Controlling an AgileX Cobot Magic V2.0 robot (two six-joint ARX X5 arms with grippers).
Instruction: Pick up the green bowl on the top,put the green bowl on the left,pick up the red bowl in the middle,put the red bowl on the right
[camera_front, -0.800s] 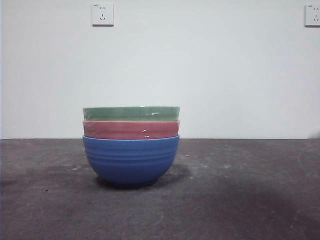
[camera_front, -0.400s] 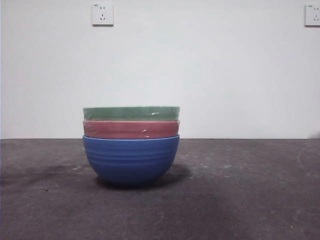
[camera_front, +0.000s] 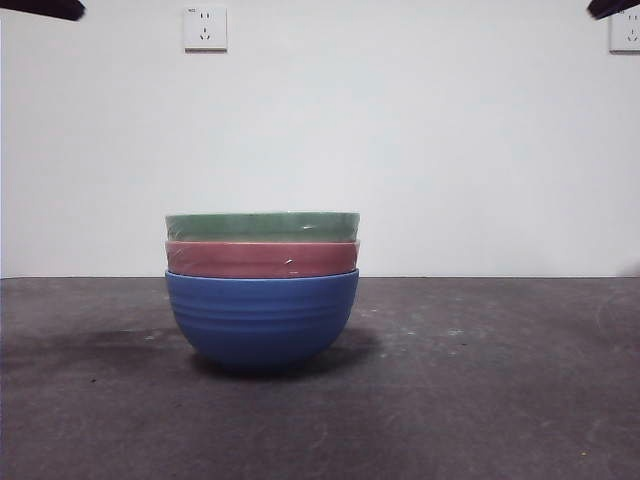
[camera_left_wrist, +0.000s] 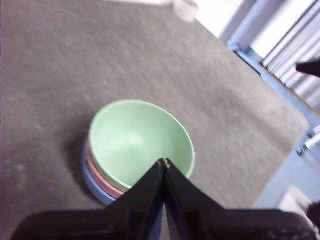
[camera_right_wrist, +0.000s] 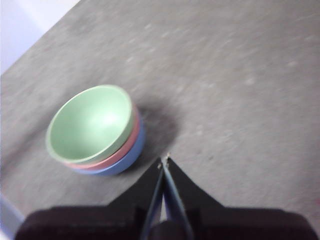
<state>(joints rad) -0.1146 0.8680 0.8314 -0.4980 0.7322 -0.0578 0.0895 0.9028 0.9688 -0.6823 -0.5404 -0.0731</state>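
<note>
Plain white wall (camera_front: 400, 150) is filling the background of the front view, with two white wall sockets (camera_front: 205, 28) sitting high on it; below it a dark grey, speckled table (camera_front: 480, 400) is stretching across the whole lower part of the view.

Three round ribbed bowls of one size are standing nested in a single stack a little left of the table's middle in the front view; the blue ribbed bowl (camera_front: 262, 320) is sitting at the bottom, resting on the table; the dusty pinkish-red bowl (camera_front: 262, 259) is lying inside it, showing only as a band; the glossy pale green bowl (camera_front: 262, 226) is lying on top, its hollow inside facing up in both wrist views (camera_left_wrist: 140, 142) (camera_right_wrist: 90, 122); the red bowl's rim (camera_left_wrist: 97, 172) (camera_right_wrist: 127, 145) and the blue one's wall (camera_left_wrist: 92, 187) (camera_right_wrist: 127, 160) are peeking out beneath it.

Both arms are hanging high above the table, showing in the front view only as black tips at the two top corners; the left gripper (camera_left_wrist: 164, 162) is hovering off to the left of the stack without touching it, its two black jaws pressed together and gripping nothing; the right gripper (camera_right_wrist: 164, 161) is hovering well to the right of the stack, its jaws likewise closed to a thin slit and empty.
</note>
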